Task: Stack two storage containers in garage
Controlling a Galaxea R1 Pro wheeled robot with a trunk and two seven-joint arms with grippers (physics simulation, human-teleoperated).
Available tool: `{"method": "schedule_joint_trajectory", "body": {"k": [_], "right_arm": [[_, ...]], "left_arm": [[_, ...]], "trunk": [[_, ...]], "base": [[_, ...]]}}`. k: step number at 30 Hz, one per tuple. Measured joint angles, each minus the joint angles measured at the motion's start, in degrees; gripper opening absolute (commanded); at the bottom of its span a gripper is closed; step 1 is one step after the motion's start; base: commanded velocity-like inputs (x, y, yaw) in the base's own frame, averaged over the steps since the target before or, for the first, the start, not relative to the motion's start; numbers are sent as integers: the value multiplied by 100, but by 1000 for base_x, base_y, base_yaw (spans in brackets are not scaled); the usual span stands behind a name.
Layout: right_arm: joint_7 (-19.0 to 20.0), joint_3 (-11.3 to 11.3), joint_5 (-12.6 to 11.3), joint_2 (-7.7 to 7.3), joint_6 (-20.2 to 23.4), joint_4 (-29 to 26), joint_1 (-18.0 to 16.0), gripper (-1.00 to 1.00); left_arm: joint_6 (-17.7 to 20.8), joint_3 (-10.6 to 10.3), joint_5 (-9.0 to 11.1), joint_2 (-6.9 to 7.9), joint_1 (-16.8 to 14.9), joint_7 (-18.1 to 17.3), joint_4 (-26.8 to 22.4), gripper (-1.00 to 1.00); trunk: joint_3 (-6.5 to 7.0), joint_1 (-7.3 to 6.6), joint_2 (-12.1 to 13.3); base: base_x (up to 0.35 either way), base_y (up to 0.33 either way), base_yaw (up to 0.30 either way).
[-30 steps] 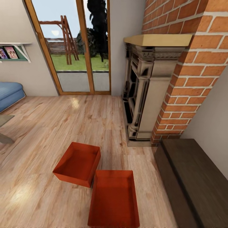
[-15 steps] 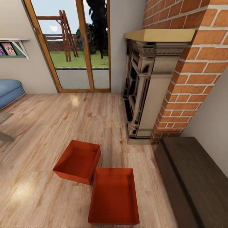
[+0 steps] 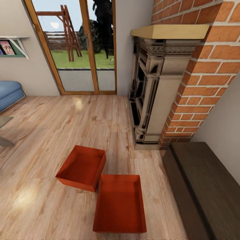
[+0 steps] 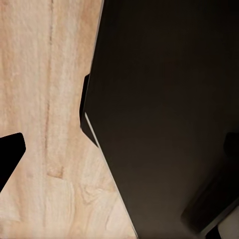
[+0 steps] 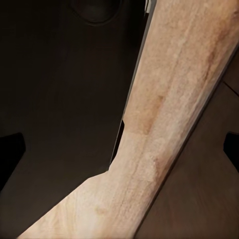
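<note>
Red-orange, shallow, lidless plastic bins (image 3: 82, 167) (image 3: 120, 204) low on light wood-plank floor (image 3: 66, 126), corner touching side, nearer one squared to view, farther one angled. Brick fireplace with carved stone surround (image 3: 156, 90) just beyond, to the right; long dark wooden bench (image 3: 203, 186) close along the nearer bin's right. Blue sofa (image 3: 10, 95) at the far left edge, glazed patio door (image 3: 76, 50) behind. Open planks left and beyond. Wrist views: dark robot body over planks, black tips at frame edges; hand spread on either arm impossible to tell.

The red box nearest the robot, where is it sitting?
In the head view, the nearer storage container sits on the wood-plank floor, low and central, beside the other container, left of the dark bench.
</note>
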Motion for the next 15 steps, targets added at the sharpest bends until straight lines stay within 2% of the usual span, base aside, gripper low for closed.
{"method": "schedule_joint_trajectory", "body": {"k": [15], "right_arm": [[-3,0,0,0,-16,-4,0,100]], "left_arm": [[0,8,-6,0,0,-2,7,100]], "trunk": [[-139,0,0]], "base": [[0,0,0]]}}
